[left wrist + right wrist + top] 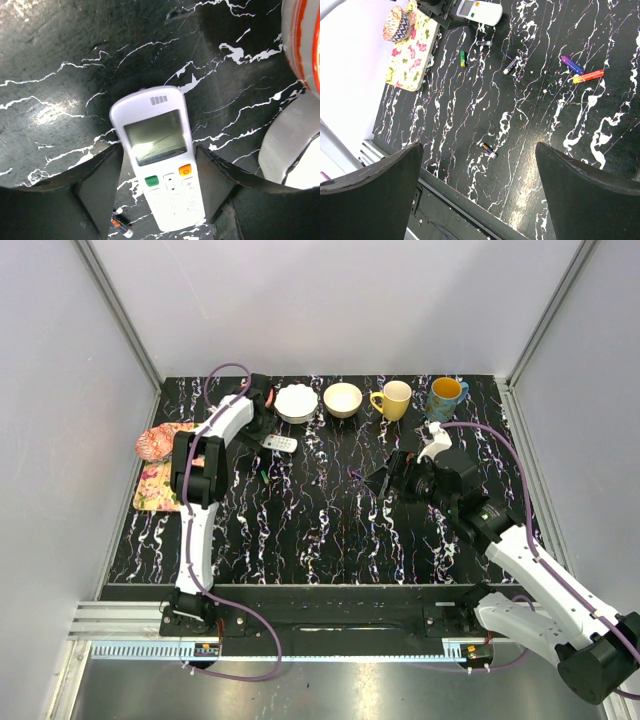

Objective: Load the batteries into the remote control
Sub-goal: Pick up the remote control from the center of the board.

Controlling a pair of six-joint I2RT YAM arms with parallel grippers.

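Since the remote control (160, 160), face up left of centre toward the back of the surface (330, 530), looks light, stiff and slick, we favour its long edges. Our left tool (159, 150) straddles them, though we cannot tell if it grips. Our right tool (479, 145) hangs released, and the batteries (588, 76) lie scattered mid-surface.

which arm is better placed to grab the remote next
Left. The left gripper straddles the remote control, a finger close on each side. The right gripper hangs open far off, over the scattered batteries.
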